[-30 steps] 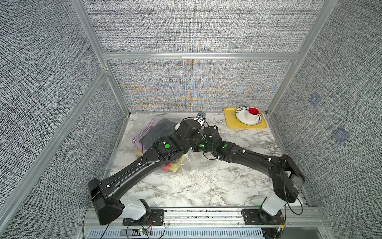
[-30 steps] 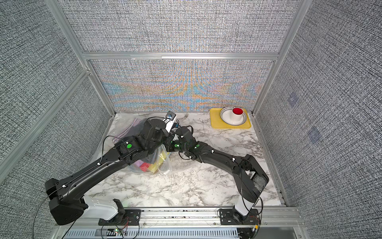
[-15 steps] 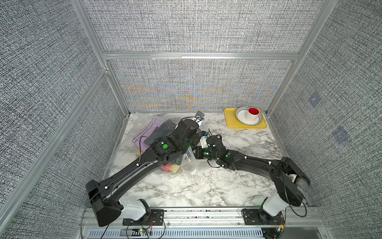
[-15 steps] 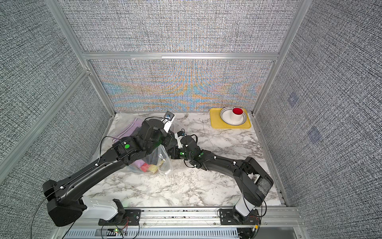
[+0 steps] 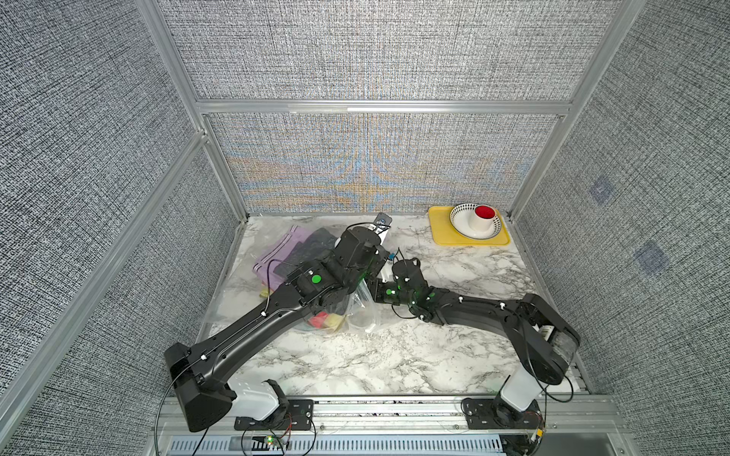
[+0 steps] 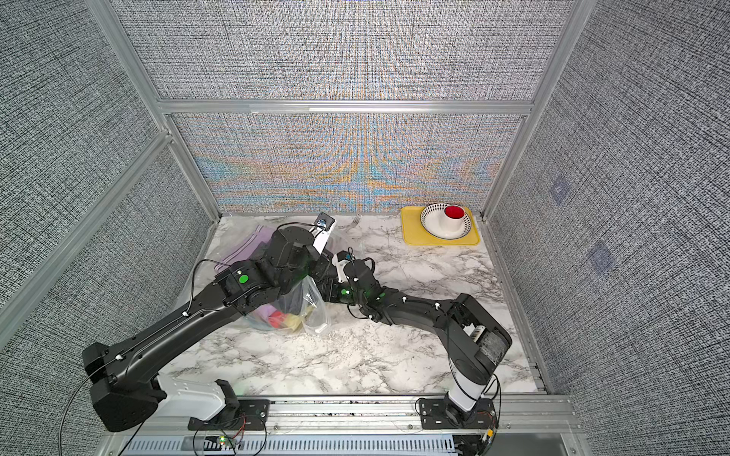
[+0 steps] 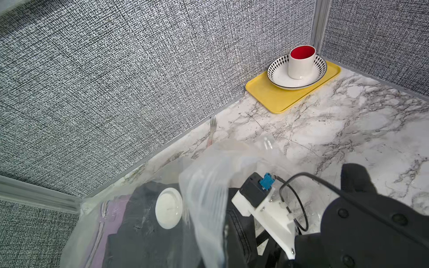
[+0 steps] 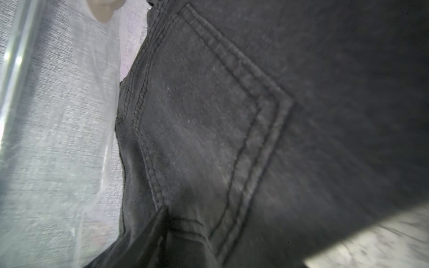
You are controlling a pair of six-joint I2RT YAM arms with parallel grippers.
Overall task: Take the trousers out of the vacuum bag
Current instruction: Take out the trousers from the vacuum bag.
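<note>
Right wrist view is filled by the dark grey trousers (image 8: pixel 232 127), pocket seam close up, with the plastic of the vacuum bag (image 8: pixel 58 139) alongside. So the right gripper (image 5: pixel 373 290) seems to be inside the bag's mouth, though I cannot tell whether it is parted or clamped. The left gripper (image 6: pixel 314 272) is clenched and appears to pinch a raised fold of the bag. The grey trousers and the lilac pair (image 5: pixel 278 252) lie inside the bag at the left back of the desk (image 5: pixel 395 355). The step in hand looks like the first extraction. Next, close on the grey cloth and draw it out toward open desk, with the bag held back.
</note>
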